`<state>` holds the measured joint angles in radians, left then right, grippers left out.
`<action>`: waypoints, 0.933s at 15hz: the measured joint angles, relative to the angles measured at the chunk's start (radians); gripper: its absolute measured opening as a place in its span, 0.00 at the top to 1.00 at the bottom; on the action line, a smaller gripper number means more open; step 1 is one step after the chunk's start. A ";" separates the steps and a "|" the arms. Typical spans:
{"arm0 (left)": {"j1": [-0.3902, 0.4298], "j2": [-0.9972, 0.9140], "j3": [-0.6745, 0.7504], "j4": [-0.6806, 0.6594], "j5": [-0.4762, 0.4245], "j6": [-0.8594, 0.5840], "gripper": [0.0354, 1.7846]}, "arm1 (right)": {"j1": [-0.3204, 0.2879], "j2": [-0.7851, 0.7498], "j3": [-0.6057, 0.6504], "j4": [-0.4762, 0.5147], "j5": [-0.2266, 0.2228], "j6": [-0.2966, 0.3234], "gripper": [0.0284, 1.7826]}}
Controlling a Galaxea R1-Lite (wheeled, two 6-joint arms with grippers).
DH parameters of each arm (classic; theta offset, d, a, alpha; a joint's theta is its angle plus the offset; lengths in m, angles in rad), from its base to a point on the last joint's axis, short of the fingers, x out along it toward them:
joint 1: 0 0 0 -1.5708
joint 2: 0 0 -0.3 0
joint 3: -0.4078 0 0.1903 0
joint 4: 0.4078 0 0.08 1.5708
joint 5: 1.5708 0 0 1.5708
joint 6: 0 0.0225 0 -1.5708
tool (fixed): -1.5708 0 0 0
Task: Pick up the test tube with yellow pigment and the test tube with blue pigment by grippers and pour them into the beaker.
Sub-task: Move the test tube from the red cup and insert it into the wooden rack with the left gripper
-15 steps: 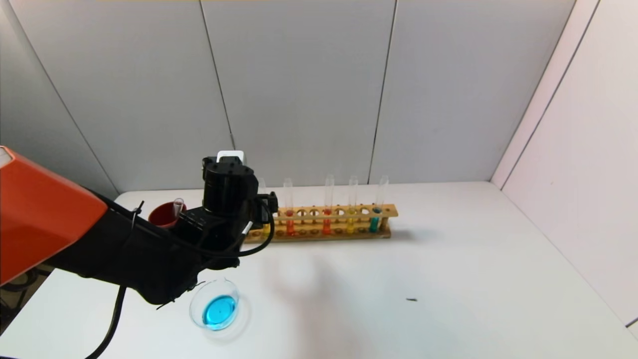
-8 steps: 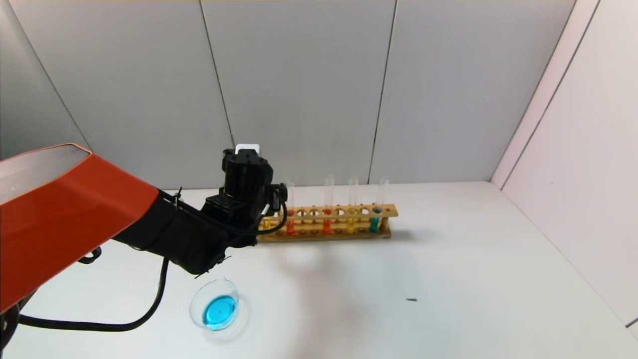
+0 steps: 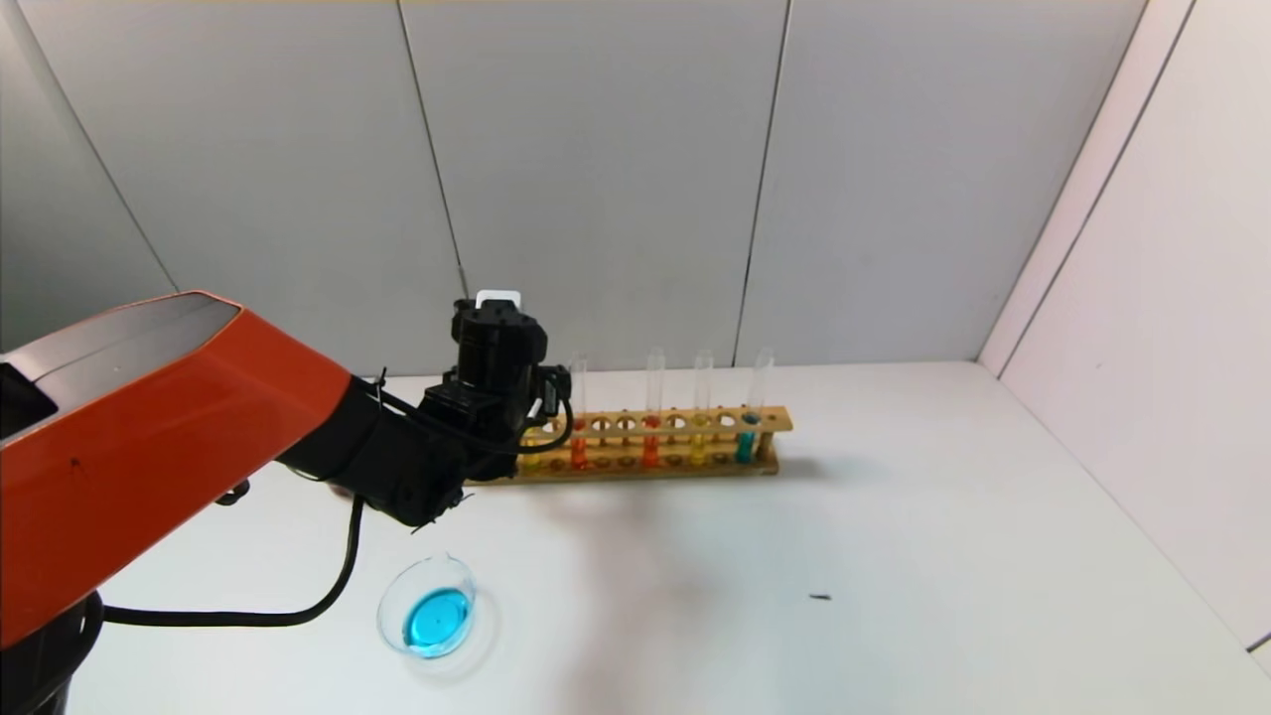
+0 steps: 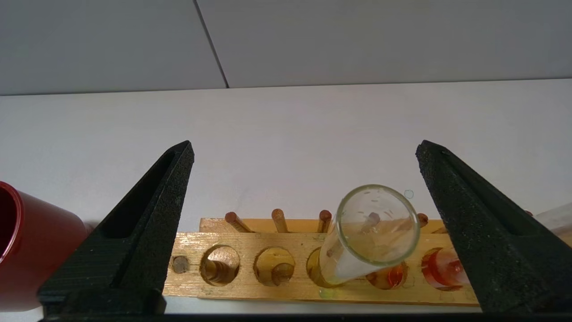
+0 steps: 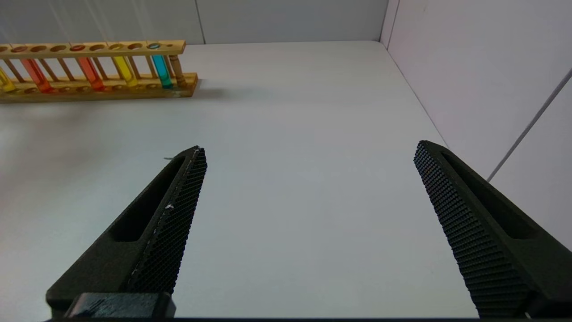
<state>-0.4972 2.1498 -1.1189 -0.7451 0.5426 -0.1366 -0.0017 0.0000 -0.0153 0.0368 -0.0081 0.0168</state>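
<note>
My left gripper (image 4: 304,145) is open above the left end of the wooden rack (image 3: 685,422). Between its fingers, nearer one finger and touching neither, stands the test tube with yellow pigment (image 4: 357,259), seen from its open mouth. Its lemon-yellow liquid shows in the right wrist view (image 5: 4,80). The beaker (image 3: 429,618) stands near the table's front left and holds blue liquid. The test tube with blue pigment stands at the rack's right end. My right gripper (image 5: 308,150) is open and empty over bare table on the right.
The rack also holds two orange-red tubes (image 3: 578,447) and an amber-yellow tube (image 3: 699,445). A dark-red cup (image 4: 31,250) stands just beyond the rack's left end. A small dark speck (image 3: 820,597) lies on the table.
My left arm has moved a little to the right near the rack's left end. The cup and the empty tube in it are now hidden behind the arm in the head view.
</note>
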 joint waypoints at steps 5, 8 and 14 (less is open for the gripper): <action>0.002 0.002 0.010 -0.006 0.000 -0.001 0.04 | 0.000 0.000 0.000 0.000 0.000 0.000 0.05; -0.004 -0.002 0.018 -0.010 0.000 -0.003 0.18 | 0.000 0.000 0.000 0.000 0.000 0.000 0.05; -0.017 -0.018 0.042 -0.010 0.001 -0.010 0.75 | 0.000 0.000 0.000 0.000 0.000 0.000 0.05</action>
<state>-0.5147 2.1317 -1.0766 -0.7551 0.5434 -0.1462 -0.0017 0.0000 -0.0153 0.0368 -0.0081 0.0168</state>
